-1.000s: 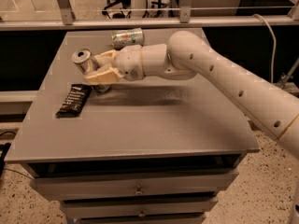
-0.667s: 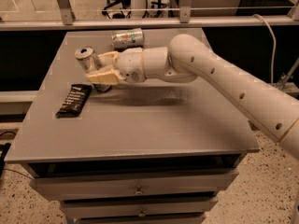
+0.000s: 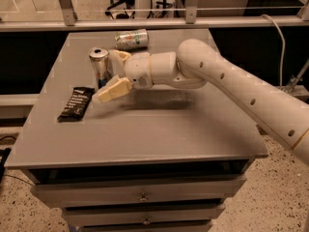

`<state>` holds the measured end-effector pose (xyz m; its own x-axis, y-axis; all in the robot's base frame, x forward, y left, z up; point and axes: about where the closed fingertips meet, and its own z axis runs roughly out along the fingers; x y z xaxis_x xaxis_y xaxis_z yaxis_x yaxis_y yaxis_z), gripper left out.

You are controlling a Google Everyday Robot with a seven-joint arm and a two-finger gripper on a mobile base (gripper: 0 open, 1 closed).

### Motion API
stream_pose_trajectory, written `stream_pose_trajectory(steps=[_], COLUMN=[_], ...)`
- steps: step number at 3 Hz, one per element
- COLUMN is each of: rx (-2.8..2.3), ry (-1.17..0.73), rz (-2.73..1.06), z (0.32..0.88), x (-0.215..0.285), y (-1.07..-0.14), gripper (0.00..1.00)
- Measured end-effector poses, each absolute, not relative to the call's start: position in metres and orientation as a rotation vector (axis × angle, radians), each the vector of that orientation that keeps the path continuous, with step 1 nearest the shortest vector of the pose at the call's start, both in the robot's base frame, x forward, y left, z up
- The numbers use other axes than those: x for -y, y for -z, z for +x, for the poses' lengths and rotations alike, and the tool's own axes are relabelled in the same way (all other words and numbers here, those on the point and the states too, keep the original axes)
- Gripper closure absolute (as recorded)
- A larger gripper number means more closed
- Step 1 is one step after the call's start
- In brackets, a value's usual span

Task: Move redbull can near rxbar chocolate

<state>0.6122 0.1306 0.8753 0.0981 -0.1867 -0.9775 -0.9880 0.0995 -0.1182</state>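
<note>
Shiny metal redbull can (image 3: 100,63), smooth plastic gripper (image 3: 110,76) beside it, matt table (image 3: 169,127)

1. a pale green-white can (image 3: 131,39) lies on its side at upper centre, just above the gripper (image 3: 109,76) in the frame.
2. a grey table (image 3: 169,134) fills the middle, with drawers (image 3: 142,195) below.
3. a metal rail (image 3: 193,23) crosses the top.
4. a white cable (image 3: 282,47) hangs at upper right.

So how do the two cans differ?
The redbull can stands upright; the pale can lies on its side. The redbull can is slimmer and silver; the pale can is wider and greenish-white. The redbull can sits right by the gripper; the pale can lies farther back. Both are on the table.
</note>
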Motion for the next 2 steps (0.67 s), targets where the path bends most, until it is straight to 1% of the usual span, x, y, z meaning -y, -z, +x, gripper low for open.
stream_pose_trajectory(steps=[1, 2], rx=[-1.329, -1.383], ry=[-0.906, -0.813], rz=[-1.308, -1.281], z=[0.611, 0.61], x=[-0.104, -0.045], y=[-0.875, -0.869], gripper=[0.0, 0.0])
